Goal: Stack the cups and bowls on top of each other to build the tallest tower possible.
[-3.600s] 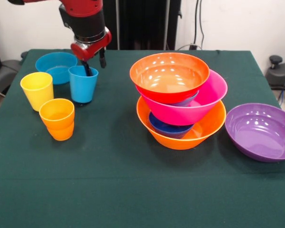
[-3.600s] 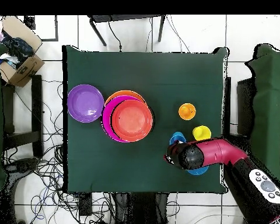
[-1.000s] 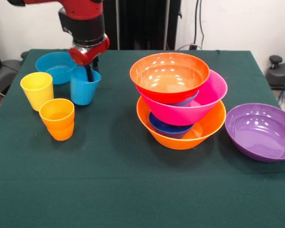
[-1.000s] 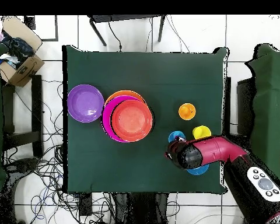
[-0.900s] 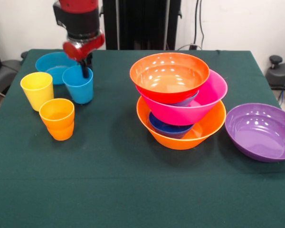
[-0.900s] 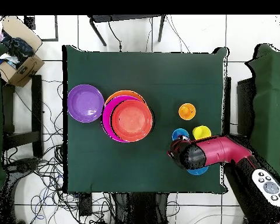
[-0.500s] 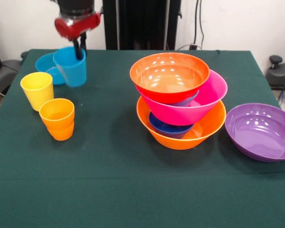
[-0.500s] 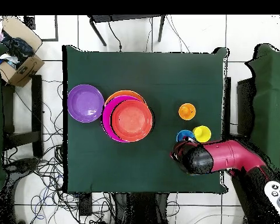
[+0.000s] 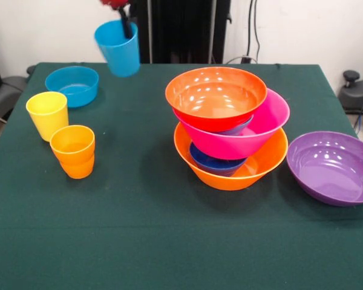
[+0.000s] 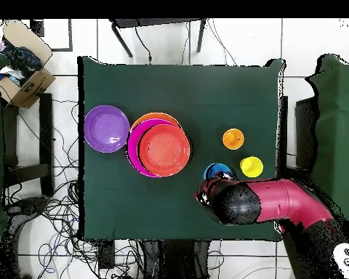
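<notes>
The pincer (image 9: 126,18) grips the empty light blue plastic cup (image 9: 118,48) by its rim, lifted clear above the green tabletop (image 9: 139,229).

Green table cover (image 9: 139,229): matt cloth, smooth, faint creases. Tower (image 9: 230,127) bowls: glossy plastic, bright glints. Purple bowl (image 9: 334,167) beside tower: same gloss. Yellow cup (image 9: 48,115), ridged orange cup (image 9: 73,151), light blue cup (image 9: 118,48): duller smooth plastic.

We see bright, even room light; white glare spots on the red-orange bowl (image 9: 216,96); soft shadows just beneath it; focus sharp.
</notes>
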`<action>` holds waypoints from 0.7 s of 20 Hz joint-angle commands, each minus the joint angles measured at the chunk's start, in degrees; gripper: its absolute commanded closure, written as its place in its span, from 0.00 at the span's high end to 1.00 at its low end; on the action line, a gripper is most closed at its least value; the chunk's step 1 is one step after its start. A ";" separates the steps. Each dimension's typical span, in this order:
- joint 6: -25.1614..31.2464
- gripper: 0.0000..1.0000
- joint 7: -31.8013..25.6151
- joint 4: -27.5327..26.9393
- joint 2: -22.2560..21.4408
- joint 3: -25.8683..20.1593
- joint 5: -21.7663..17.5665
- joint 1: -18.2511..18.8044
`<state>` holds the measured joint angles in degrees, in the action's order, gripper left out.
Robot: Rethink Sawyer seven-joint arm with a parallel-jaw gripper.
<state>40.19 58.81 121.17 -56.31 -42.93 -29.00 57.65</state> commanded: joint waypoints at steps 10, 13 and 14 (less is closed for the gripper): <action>-0.68 0.00 6.59 6.33 -6.05 -5.10 10.85 -10.63; -0.23 0.00 7.00 5.49 -6.46 -4.49 12.03 -12.30; -0.36 0.00 7.02 5.32 -6.39 -4.02 11.81 -12.65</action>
<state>40.18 58.82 124.79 -62.44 -46.12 -19.28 48.90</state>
